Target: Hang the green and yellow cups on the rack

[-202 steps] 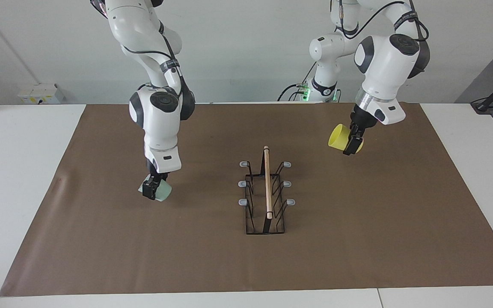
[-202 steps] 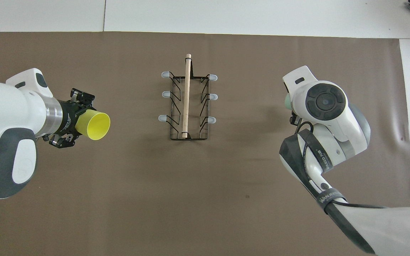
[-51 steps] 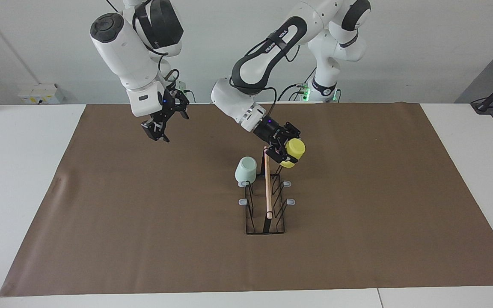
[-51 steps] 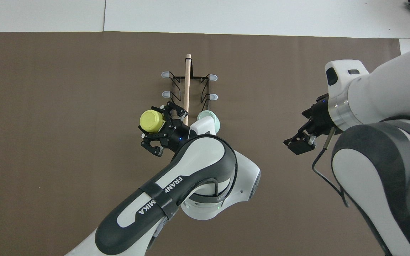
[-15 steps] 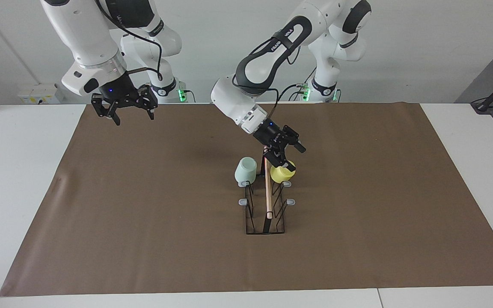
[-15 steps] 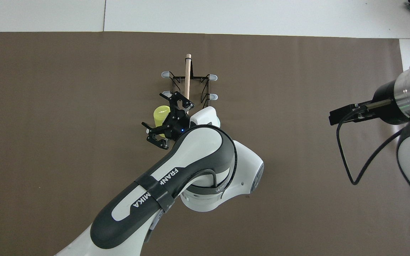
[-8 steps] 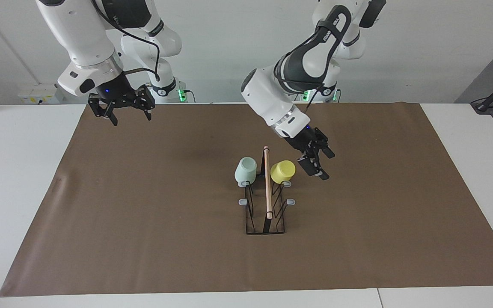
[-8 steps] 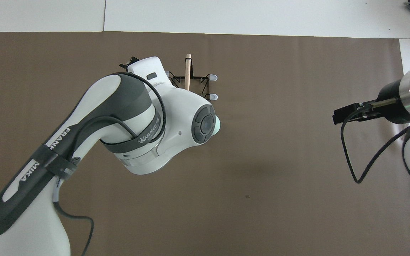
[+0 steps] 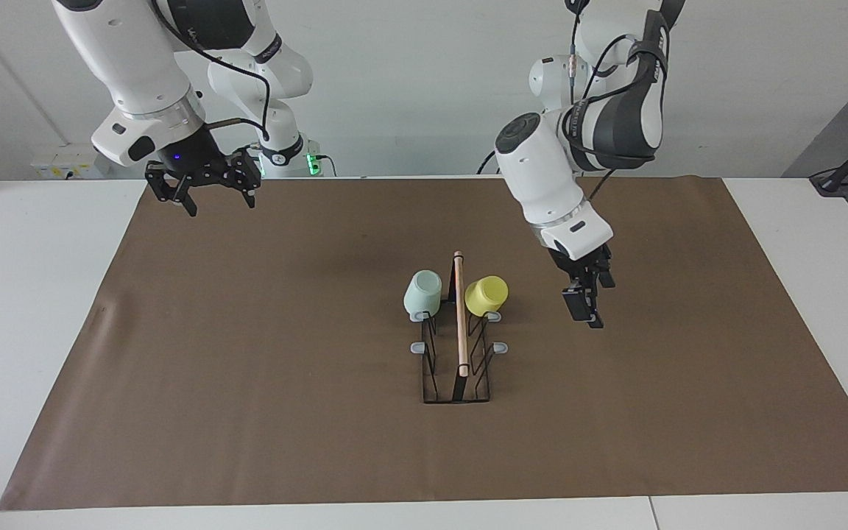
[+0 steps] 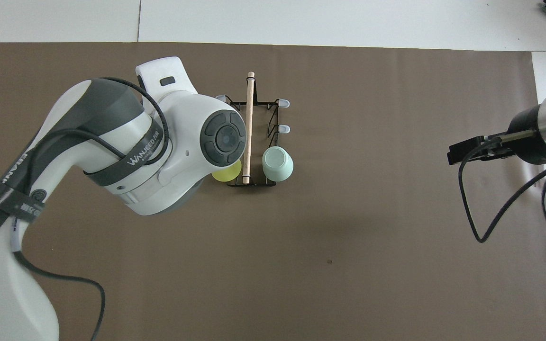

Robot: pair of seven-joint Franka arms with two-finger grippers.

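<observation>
The black wire rack (image 9: pixel 460 331) with its wooden rod stands mid-table on the mat; it also shows in the overhead view (image 10: pixel 248 128). The mint green cup (image 9: pixel 422 292) hangs upside down on the prong nearest the robots on the right arm's side (image 10: pixel 277 163). The yellow cup (image 9: pixel 486 294) hangs upside down on the matching prong on the left arm's side, half hidden under the left arm in the overhead view (image 10: pixel 228 173). My left gripper (image 9: pixel 586 309) is open and empty over the mat beside the rack, apart from the yellow cup. My right gripper (image 9: pixel 212 200) is open and empty, raised over the mat's edge near its base (image 10: pixel 460 152).
A brown mat (image 9: pixel 247 368) covers most of the white table (image 9: pixel 26 294). The rack's other prongs (image 9: pixel 418 347) are bare. The left arm's bulk hides the mat beside the rack in the overhead view.
My left gripper has drawn away from the yellow cup toward the left arm's end of the table. The cup stays on its prong. The right gripper has risen and moved sideways.
</observation>
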